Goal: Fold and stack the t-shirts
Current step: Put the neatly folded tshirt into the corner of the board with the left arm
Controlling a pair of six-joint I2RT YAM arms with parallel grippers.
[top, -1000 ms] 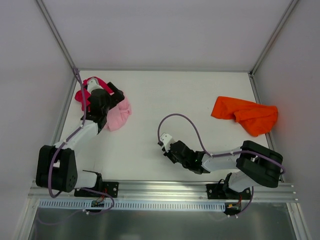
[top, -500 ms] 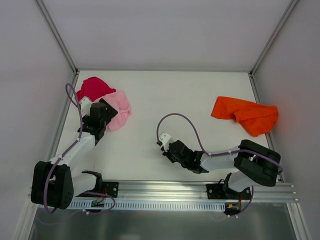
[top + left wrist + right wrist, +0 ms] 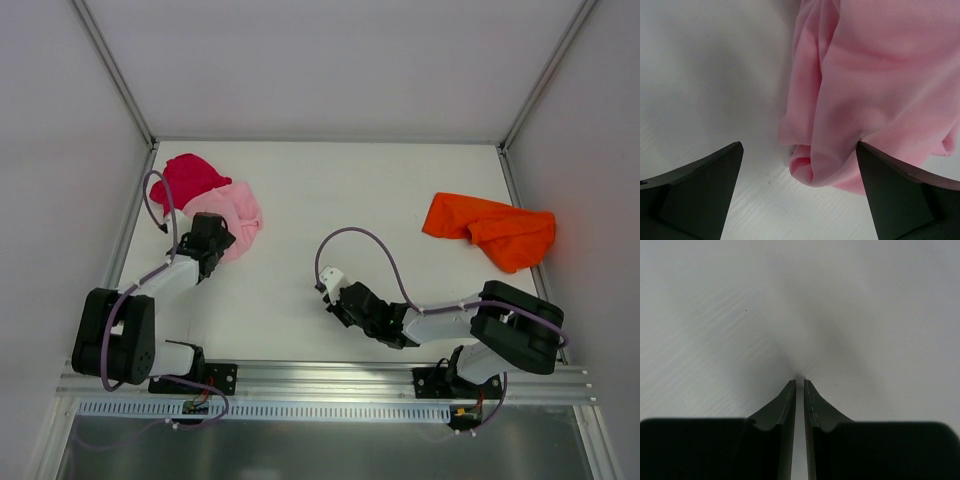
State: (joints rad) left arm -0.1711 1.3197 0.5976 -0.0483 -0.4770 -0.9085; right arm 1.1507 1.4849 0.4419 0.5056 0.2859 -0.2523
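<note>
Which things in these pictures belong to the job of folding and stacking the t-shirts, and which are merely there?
Belong to the job:
- pink t-shirt, crumpled
- red t-shirt, crumpled, touching the pink one
- orange t-shirt, crumpled, far right
- left gripper, open at the pink one's edge
- right gripper, shut, empty

Merely there:
- purple cable
- metal rail
- table
</note>
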